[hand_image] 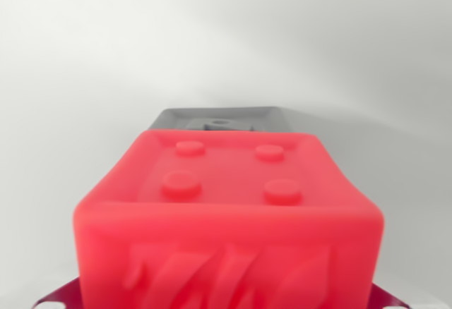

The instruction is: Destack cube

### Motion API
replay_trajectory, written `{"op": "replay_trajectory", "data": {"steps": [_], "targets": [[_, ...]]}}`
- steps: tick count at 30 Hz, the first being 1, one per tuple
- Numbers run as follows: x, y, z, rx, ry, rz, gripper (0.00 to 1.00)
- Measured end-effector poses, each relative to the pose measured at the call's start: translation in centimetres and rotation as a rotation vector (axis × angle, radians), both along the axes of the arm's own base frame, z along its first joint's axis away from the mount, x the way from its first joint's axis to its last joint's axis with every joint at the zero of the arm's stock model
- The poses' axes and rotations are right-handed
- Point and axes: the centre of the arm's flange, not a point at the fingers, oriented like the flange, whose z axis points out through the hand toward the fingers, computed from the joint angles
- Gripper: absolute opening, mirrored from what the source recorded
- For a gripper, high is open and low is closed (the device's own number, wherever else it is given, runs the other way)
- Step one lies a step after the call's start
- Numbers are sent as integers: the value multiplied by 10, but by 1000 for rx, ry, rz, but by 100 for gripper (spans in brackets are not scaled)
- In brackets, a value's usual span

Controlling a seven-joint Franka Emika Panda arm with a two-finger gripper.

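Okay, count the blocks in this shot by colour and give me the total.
Red cube: 1
Grey block, partly hidden behind the red one: 1
Total: 2

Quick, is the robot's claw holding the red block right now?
Gripper: holding the red cube. Its fingers are not clearly in the wrist view; the red cube fills the picture very close up, with a grey block behind it.

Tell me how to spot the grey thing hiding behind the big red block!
Find the red cube with four round studs on top, filling the lower middle of the wrist view. Just beyond its far edge sits a grey block: darker, mostly hidden, the only thing not red.
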Motion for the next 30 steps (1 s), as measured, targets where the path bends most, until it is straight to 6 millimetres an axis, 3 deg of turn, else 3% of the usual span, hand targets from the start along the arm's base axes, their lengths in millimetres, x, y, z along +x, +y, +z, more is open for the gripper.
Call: {"op": "replay_trajectory", "data": {"steps": [7,24,30], "targets": [[1,0,11,0,-3,0,0],[1,0,60,3,-7,-1,0],[-6,1,63,5,-3,-2,0]]}}
